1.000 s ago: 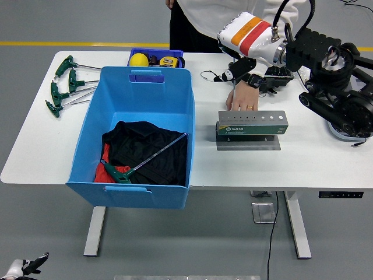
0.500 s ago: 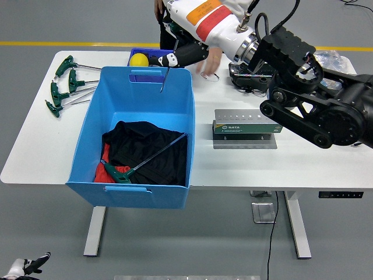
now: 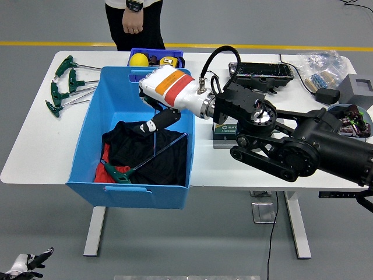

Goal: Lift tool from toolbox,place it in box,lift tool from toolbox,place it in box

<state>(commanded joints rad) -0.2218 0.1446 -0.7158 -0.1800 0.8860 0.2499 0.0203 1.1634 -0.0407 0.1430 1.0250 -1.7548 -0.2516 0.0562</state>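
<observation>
Inside the blue bin (image 3: 93,134), one T-handle wrench (image 3: 143,164) lies placed while the right robot hand (image 3: 152,125) lowers, clenched on a second tool (image 3: 154,140).

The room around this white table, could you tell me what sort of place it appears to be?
Probably a robotics lab or workshop floor. The grey floor carries a yellow line, green-handled T-handle tools lie on the height-adjustable white table, and a person stands at its far side.
</observation>
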